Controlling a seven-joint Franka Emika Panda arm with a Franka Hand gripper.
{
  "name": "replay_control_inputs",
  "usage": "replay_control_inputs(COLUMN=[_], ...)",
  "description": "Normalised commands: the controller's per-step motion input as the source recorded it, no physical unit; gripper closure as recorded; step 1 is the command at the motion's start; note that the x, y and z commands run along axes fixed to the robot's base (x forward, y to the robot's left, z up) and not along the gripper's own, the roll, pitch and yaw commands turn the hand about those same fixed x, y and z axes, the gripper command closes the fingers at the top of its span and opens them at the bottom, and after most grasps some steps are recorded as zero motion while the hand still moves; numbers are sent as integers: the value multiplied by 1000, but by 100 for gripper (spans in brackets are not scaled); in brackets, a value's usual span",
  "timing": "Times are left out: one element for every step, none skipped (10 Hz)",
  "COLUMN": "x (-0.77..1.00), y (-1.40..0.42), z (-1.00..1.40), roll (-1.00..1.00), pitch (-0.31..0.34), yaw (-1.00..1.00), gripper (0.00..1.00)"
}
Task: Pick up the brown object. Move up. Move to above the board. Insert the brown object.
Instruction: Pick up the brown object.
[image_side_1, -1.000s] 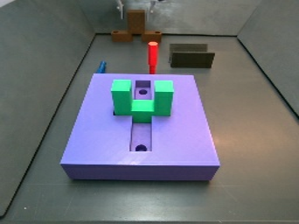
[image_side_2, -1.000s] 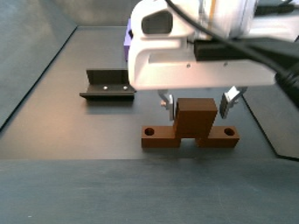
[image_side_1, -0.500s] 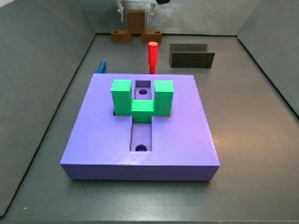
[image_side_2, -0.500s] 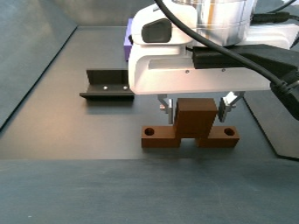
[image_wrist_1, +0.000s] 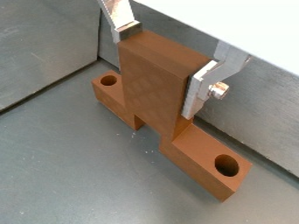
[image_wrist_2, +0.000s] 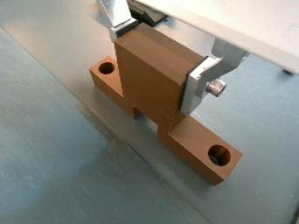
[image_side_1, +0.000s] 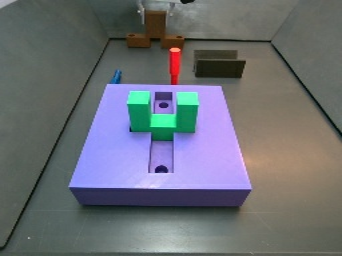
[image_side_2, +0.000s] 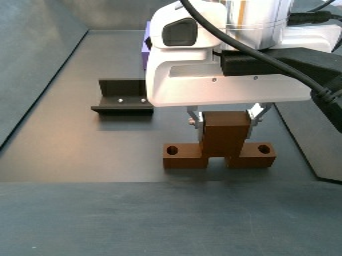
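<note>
The brown object (image_side_2: 221, 142) rests on the grey floor, its flat bar with round end holes lying flat and its square post upright. My gripper (image_side_2: 225, 122) is lowered over it, and in both wrist views the silver fingers (image_wrist_1: 201, 86) press the two sides of the post (image_wrist_2: 152, 74). The gripper (image_wrist_1: 162, 61) is shut on the post. In a side view the brown object (image_side_1: 143, 41) and gripper (image_side_1: 156, 12) sit at the far end, well beyond the lavender board (image_side_1: 201, 150) with its green bracket (image_side_1: 163, 110).
A red cylinder (image_side_1: 175, 62) stands between the brown object and the board. A dark olive block (image_side_1: 219, 66) lies to its right. A small blue piece (image_side_1: 115, 76) lies by the board's far left corner. The dark fixture (image_side_2: 120, 97) stands left of the gripper.
The fingers have closed inward onto the post's sides. The brown object has stayed on the floor.
</note>
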Motion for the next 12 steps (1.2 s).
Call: replay_control_inputs(x=[0,0,0,0,0,0,0,0,0,0,0,0], y=[0,0,0,0,0,0,0,0,0,0,0,0], z=[0,0,0,0,0,0,0,0,0,0,0,0], roll=[0,0,0,0,0,0,0,0,0,0,0,0], pitch=[0,0,0,0,0,0,0,0,0,0,0,0], yaw=[0,0,0,0,0,0,0,0,0,0,0,0], gripper=[100,100,100,100,100,100,100,100,100,100,100,100])
